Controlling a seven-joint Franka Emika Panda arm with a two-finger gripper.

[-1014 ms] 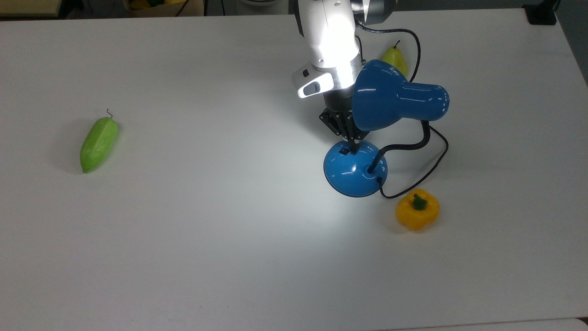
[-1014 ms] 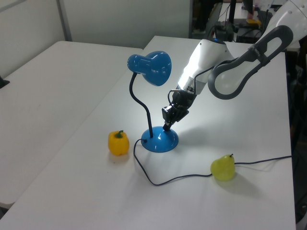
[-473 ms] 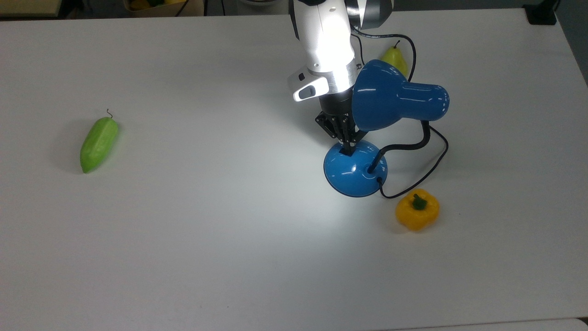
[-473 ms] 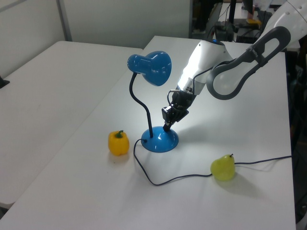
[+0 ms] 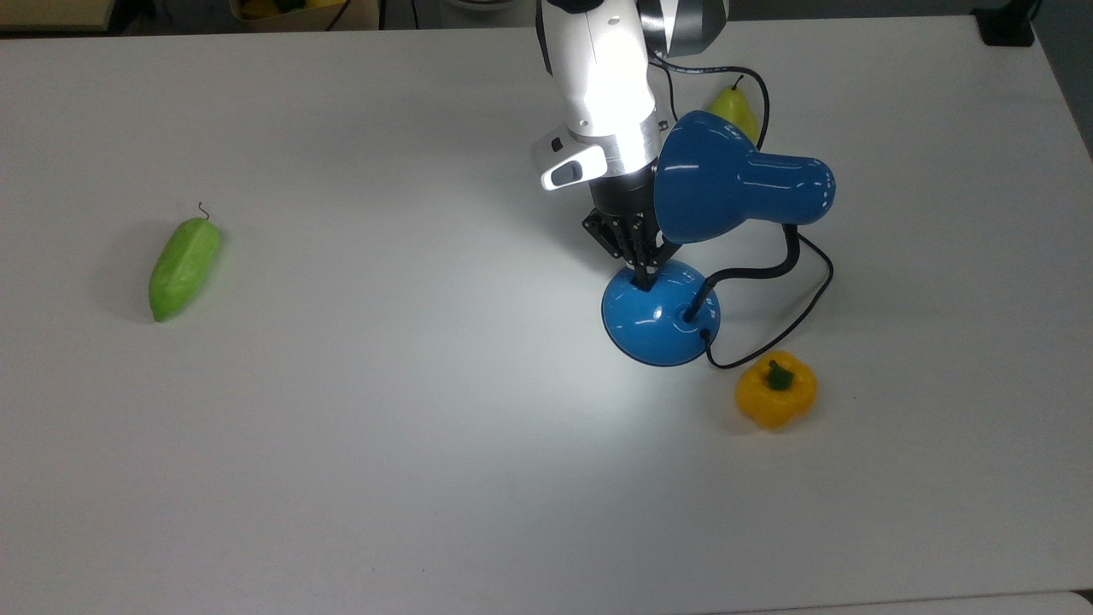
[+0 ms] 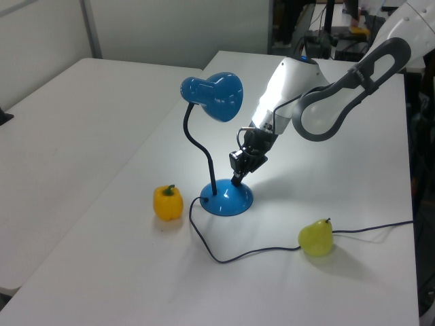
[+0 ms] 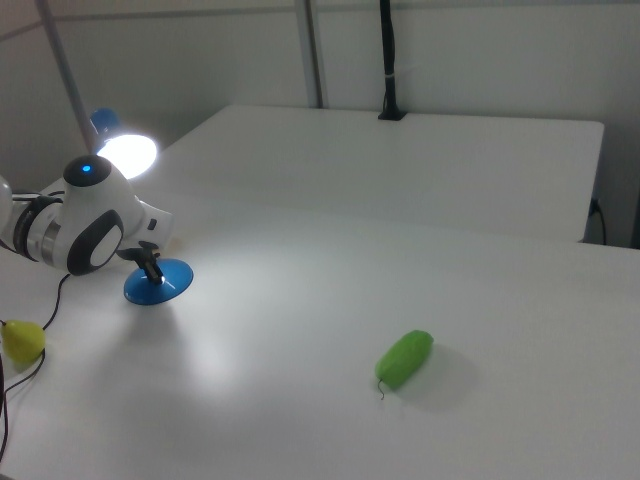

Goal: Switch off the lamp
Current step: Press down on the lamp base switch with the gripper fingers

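The jaws (image 5: 642, 278) come to a single point, pressed together with nothing between them, and that point rests on the upper slope of the lamp's base (image 5: 660, 316), on the side facing the arm. In the left view the same tip (image 6: 236, 180) meets the dome at its upper right edge. The switch itself is hidden beneath the tip, so I cannot tell whether the contact is squarely on it or just beside it. This is the relation the next move hangs on: the switch should lie directly under the jaws, and the arm leans down onto it from the top view's upper side, so a short push along that slanted line looks like all that is called for.

The lamp (image 5: 734, 188) stands on the white counter (image 5: 341, 427), its bendy neck (image 5: 751, 272) curling from the base toward the top view's right and carrying the shade just beside the wrist. The bulb is lit: a bright pool falls on the arm and counter, and the right view shows the glowing shade mouth (image 7: 128, 152).

Farther out, the yellow pepper (image 5: 775, 392) sits near the base, the cord (image 5: 790, 329) loops past it, a pear (image 5: 733, 108) lies beyond the shade, and a green vegetable (image 5: 184, 267) lies well apart.
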